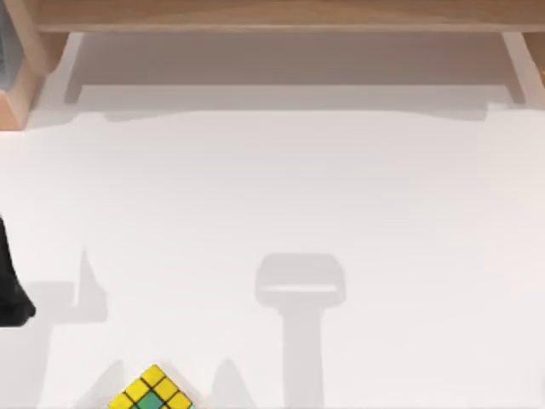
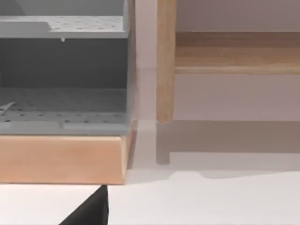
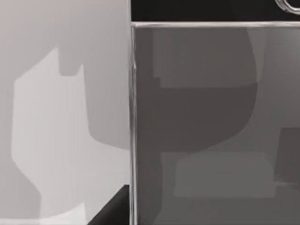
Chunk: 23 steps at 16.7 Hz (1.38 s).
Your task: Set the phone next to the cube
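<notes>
Cube at the table's near edge, phone under your right wrist camera

Your cube (image 1: 152, 392), yellow and green stickers, sits low and left of centre on the white table (image 1: 341, 187). The grey phone (image 3: 211, 122) lies flat there; no readable writing. Left arm (image 1: 10, 281) sits at the left edge; I cannot tell either gripper's jaw state.

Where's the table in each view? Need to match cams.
Top: the table is the white expanse below the wooden shelf; the cube sits at its bottom edge.
Left wrist: the table is the white surface in front of the shelf's base.
Right wrist: the table is the pale, shadowed surface beside what looks like the phone.
Shared landmark: the shelf, top and left wrist.
</notes>
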Tool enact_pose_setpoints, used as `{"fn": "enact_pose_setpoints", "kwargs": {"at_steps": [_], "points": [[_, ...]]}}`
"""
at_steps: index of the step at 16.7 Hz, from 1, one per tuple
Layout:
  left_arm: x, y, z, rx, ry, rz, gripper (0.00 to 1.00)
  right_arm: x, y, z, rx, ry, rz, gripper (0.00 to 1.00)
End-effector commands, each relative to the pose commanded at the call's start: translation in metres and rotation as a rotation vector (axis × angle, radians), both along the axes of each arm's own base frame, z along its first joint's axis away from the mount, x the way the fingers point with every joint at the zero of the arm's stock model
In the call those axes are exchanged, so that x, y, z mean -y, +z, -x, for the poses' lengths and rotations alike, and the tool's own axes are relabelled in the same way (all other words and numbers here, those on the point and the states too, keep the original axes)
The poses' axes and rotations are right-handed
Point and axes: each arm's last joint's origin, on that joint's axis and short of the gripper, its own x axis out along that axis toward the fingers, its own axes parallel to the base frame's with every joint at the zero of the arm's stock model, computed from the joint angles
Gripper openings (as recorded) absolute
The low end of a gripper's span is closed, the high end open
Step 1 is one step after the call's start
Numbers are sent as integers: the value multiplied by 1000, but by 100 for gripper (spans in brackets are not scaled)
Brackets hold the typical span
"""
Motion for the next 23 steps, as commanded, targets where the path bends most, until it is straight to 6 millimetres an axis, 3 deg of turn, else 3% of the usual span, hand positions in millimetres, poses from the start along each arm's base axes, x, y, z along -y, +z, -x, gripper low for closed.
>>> {"fn": "enact_pose_setpoints", "kwargs": {"at_steps": [3,8,12,17,23], "points": [[0,0,0,0,0,0,100,0,0,-1,3,-2,2,0],[0,0,0,0,0,0,100,-3,33,-20,123,-21,75,0],[0,0,0,0,0,0,100,-19,56,-42,197,-54,89,0],[0,0,0,0,0,0,100,-57,77,-71,252,-113,52,0],[0,0,0,0,0,0,100,-125,90,-100,249,-198,-31,0]]}}
